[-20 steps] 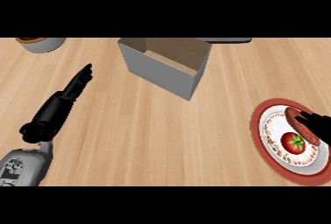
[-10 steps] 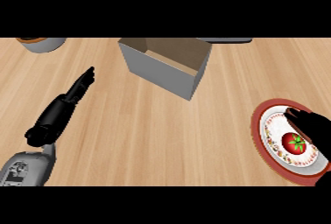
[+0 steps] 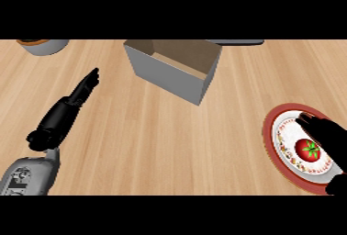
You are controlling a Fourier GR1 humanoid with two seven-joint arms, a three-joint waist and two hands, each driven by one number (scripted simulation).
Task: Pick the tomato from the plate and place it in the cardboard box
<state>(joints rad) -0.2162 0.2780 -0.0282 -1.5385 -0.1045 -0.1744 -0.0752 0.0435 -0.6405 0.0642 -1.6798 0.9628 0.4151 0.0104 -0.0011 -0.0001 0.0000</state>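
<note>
Right hand [image 3: 332, 140], grasp untellable, overlapped the plate [image 3: 268, 133] beside the tomato [image 3: 308, 150]; cardboard box [image 3: 169, 75] and bowl [image 3: 42, 46] stood well apart, left hand [image 3: 81, 89] released

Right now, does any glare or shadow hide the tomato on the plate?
Head view: the light is even, with no glare; the tomato shows plainly on the plate; the black right hand covers only the plate's right side, beside the tomato.
</note>
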